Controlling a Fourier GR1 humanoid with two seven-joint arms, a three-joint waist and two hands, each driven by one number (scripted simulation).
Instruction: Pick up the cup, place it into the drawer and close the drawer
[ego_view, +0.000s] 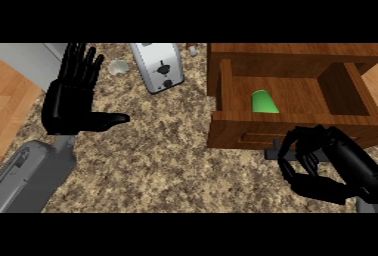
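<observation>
1. The right hand (325, 167) sits low at the view's right, just in front of the drawer (289, 131). Its fingers are curled and hold nothing, hooked close to the dark handle (279, 151) on the drawer's front panel. Whether they actually touch the handle cannot be told.
2. The left hand (70, 97) rests open at the view's left, fingers straight and pointing up, thumb out to the side, well apart from the drawer.
3. The cup (264, 102), bright green, lies inside the open drawer, on its wooden floor toward the left side of the compartment. It appears to lie tipped over on its side, though that is hard to tell from above.
4. The drawer is pulled out from the wooden cabinet (295, 60) over the speckled desk (162, 155).
5. Further out on the desk, a silver toaster (159, 67) stands left of the cabinet, with a small pale round object (118, 66) beside it, near the left hand's fingertips.
6. Progress, as I judge it: picking up the cup and placing it in the drawer look done, since the cup is inside and neither hand holds it. What is left is closing the drawer, and the right hand seems placed to push the front panel in.
</observation>
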